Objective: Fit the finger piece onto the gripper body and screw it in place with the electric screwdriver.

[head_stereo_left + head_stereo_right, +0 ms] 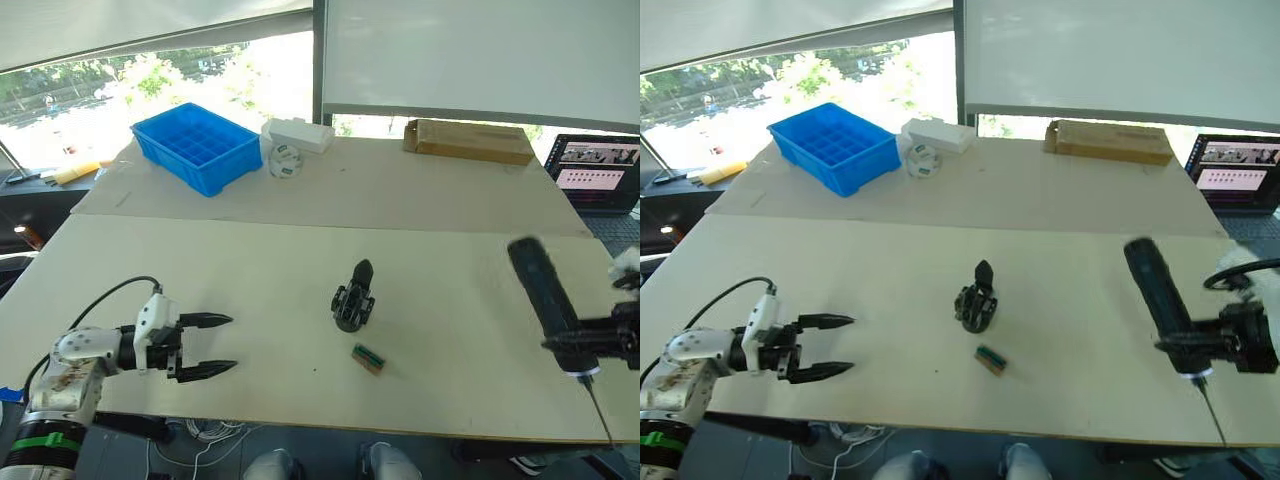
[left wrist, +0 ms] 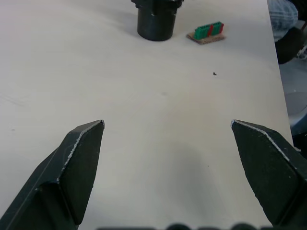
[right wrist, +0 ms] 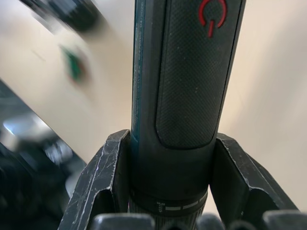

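Right gripper [image 1: 585,345] clamps thick textured black cylinder, electric screwdriver [image 1: 545,295]

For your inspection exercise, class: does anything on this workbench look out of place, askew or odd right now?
Nothing is spilled or damaged. One oddity: the electric screwdriver, clamped in the right gripper, has its bit pointing off the table's near edge, away from the gripper body standing mid-table. The left gripper is open and empty.
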Robot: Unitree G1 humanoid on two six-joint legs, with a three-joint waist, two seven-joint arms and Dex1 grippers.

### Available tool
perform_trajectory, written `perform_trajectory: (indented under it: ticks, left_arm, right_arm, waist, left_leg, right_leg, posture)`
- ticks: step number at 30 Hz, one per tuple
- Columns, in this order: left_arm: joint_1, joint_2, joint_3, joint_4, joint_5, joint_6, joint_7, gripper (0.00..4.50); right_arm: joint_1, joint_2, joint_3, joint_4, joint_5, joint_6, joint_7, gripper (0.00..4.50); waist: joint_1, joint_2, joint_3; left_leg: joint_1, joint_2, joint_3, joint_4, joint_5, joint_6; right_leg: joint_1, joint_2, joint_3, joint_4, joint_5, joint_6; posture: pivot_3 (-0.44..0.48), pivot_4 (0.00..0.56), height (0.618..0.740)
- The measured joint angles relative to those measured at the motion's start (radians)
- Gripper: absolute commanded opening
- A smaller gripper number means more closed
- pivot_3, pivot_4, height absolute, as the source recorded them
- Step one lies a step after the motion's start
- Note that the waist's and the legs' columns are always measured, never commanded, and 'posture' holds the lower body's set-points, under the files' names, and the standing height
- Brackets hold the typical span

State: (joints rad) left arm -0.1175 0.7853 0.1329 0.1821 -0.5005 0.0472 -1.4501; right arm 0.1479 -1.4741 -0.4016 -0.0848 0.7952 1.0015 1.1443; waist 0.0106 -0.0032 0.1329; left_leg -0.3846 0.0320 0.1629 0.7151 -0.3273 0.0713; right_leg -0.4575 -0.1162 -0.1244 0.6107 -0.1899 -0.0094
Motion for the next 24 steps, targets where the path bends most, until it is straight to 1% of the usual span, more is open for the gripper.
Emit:
perform_trajectory:
  ticks: [3, 6, 9, 11, 15, 18, 20, 21, 23, 24]
  left_arm:
    - [0.047, 0.021, 0.027, -0.044, -0.028, 0.036, -0.012, 4.47]
    - [0.054, 0.022, 0.060, -0.058, -0.037, 0.044, 0.006, 4.47]
    - [0.037, 0.023, 0.067, -0.031, -0.011, 0.016, 0.020, 4.47]
    - [0.015, 0.024, 0.070, -0.003, -0.006, 0.014, 0.027, 4.47]
    - [-0.003, 0.025, 0.072, 0.009, 0.002, 0.015, 0.039, 4.47]
    - [-0.009, 0.025, 0.072, 0.013, 0.013, 0.018, 0.064, 4.47]
    - [-0.010, 0.028, 0.074, 0.015, 0.017, 0.019, 0.071, 4.50]
    - [-0.011, 0.031, 0.074, 0.015, 0.023, 0.019, 0.073, 4.50]
    - [-0.005, 0.039, 0.077, 0.012, 0.026, 0.019, 0.073, 4.50]
    - [0.003, 0.041, 0.081, 0.011, 0.027, 0.019, 0.074, 4.50]
  right_arm:
    - [-0.128, 0.010, 0.138, 0.068, -0.047, -0.007, 0.011, 1.90]
    - [-0.242, 0.015, 0.284, 0.118, -0.129, 0.002, 0.004, 1.90]
    - [-0.366, 0.070, 0.439, 0.170, -0.228, 0.024, -0.012, 1.90]
    - [-0.430, 0.107, 0.515, 0.205, -0.279, 0.034, -0.014, 1.90]
    - [-0.507, 0.144, 0.588, 0.258, -0.347, 0.034, 0.003, 1.90]
    - [-0.537, 0.170, 0.606, 0.303, -0.394, 0.020, 0.011, 1.90]
    - [-0.552, 0.184, 0.606, 0.327, -0.408, 0.004, 0.011, 2.92]
    - [-0.557, 0.189, 0.602, 0.336, -0.412, -0.006, 0.012, 3.18]
    - [-0.553, 0.188, 0.584, 0.358, -0.424, -0.031, 0.014, 3.90]
    - [-0.538, 0.186, 0.568, 0.367, -0.427, -0.053, 0.019, 4.18]
  waist:
    - [-0.012, 0.005, 0.005]
    - [-0.015, 0.005, 0.012]
    - [-0.014, 0.006, 0.015]
    - [-0.013, 0.007, 0.016]
    - [-0.015, 0.009, 0.017]
    - [-0.016, 0.009, 0.017]
    - [-0.018, 0.008, 0.017]
    - [-0.020, 0.008, 0.017]
    - [-0.022, 0.008, 0.017]
    - [-0.022, 0.008, 0.017]
  left_leg:
    - [0.001, 0.000, 0.003, -0.001, 0.001, -0.001]
    - [0.002, 0.000, 0.003, -0.001, 0.002, -0.003]
    - [0.002, 0.000, 0.003, 0.000, 0.002, -0.004]
    - [0.001, 0.000, 0.004, 0.000, 0.002, -0.004]
    - [0.002, 0.000, 0.005, 0.000, 0.002, -0.004]
    - [0.002, 0.000, 0.007, 0.000, 0.002, -0.004]
    - [0.002, 0.000, 0.007, 0.000, 0.002, -0.004]
    - [0.002, 0.000, 0.008, 0.000, 0.002, -0.004]
    - [0.003, 0.000, 0.009, 0.000, 0.002, -0.004]
    - [0.004, 0.000, 0.009, 0.000, 0.002, -0.004]
  right_leg:
    - [0.000, 0.002, -0.001, 0.000, 0.000, 0.001]
    - [0.000, 0.003, -0.001, 0.000, -0.001, 0.001]
    - [-0.001, 0.003, -0.001, 0.001, -0.001, 0.001]
    - [-0.002, 0.003, -0.001, 0.002, 0.000, 0.000]
    - [-0.002, 0.004, -0.001, 0.003, 0.000, 0.000]
    - [-0.001, 0.008, -0.002, 0.003, 0.000, 0.000]
    - [-0.001, 0.009, -0.002, 0.003, 0.000, 0.000]
    - [-0.001, 0.009, -0.002, 0.002, 0.000, 0.001]
    - [0.000, 0.009, -0.001, 0.003, 0.000, 0.002]
    - [0.000, 0.009, -0.001, 0.003, -0.002, 0.004]
  posture:
    - [0.000, 0.150, 0.740]
    - [0.000, 0.150, 0.740]
    - [0.000, 0.150, 0.740]
    - [0.000, 0.150, 0.740]
    - [0.000, 0.150, 0.740]
    - [0.000, 0.150, 0.740]
    - [0.000, 0.150, 0.740]
    - [0.000, 0.150, 0.740]
    - [0.000, 0.150, 0.740]
    - [0.000, 0.150, 0.740]
